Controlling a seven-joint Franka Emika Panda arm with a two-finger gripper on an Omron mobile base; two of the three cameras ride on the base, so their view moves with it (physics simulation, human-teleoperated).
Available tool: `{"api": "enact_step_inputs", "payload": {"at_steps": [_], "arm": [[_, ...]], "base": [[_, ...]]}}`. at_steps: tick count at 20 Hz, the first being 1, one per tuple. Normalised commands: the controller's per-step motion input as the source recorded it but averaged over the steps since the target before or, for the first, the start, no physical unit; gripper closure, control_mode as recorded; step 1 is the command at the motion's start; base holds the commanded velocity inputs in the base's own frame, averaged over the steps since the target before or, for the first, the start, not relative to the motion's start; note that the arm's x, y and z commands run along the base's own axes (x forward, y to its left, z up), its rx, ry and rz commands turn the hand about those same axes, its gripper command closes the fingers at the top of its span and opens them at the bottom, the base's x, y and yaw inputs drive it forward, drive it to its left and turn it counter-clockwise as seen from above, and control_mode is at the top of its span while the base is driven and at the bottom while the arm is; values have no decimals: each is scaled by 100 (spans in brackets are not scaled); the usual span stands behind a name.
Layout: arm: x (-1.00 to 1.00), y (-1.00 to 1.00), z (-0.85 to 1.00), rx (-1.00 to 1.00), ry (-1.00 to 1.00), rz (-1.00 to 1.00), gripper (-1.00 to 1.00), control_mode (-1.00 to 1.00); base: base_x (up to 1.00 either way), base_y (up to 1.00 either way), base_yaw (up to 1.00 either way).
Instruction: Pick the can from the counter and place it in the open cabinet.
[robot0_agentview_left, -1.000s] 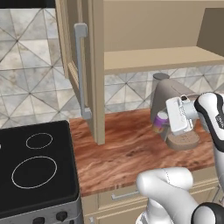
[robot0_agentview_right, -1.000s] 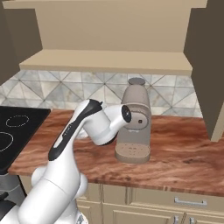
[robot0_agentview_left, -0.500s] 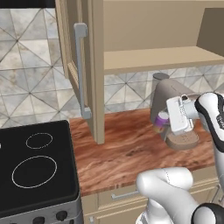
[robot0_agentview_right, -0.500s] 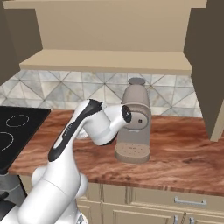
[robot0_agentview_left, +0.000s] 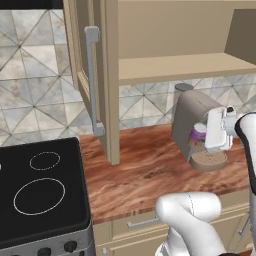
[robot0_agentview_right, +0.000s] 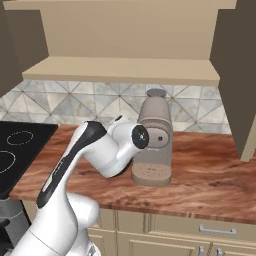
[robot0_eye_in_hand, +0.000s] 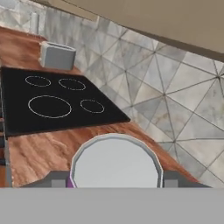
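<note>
One round, silver-topped purple can (robot0_eye_in_hand: 114, 164)

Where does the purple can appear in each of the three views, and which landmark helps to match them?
Left base view: the can is at right, beside the coffee machine, at the gripper.
Right base view: I cannot find it.
Hand view: its silver top is at bottom centre.
Shared landmark: the black stove.

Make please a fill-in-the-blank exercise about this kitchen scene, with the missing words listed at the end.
1. The claw is shut on the ____.
2. The can is held beside the grey ____ machine.
3. The shelf of the open cabinet has ____ on it.
4. Left of the counter is a black ____.

Missing words: can; coffee; nothing; stove
</note>
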Motion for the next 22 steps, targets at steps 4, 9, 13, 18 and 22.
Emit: {"api": "enact_step_inputs", "payload": {"at_steps": [4, 9, 13, 18, 22], "arm": [[-23, -31, 49, 1, 1, -25, 100, -100], [-25, -42, 67, 6, 5, -18, 100, -100], [-29, -27, 67, 2, 0, -6, 100, -100], [-32, -15, 73, 1, 0, -1, 100, -100], [-32, -6, 69, 3, 0, 0, 100, -100]], "base": [[0, 0, 0], [0, 0, 0], [0, 0, 0], [0, 0, 0], [0, 0, 0]]}}
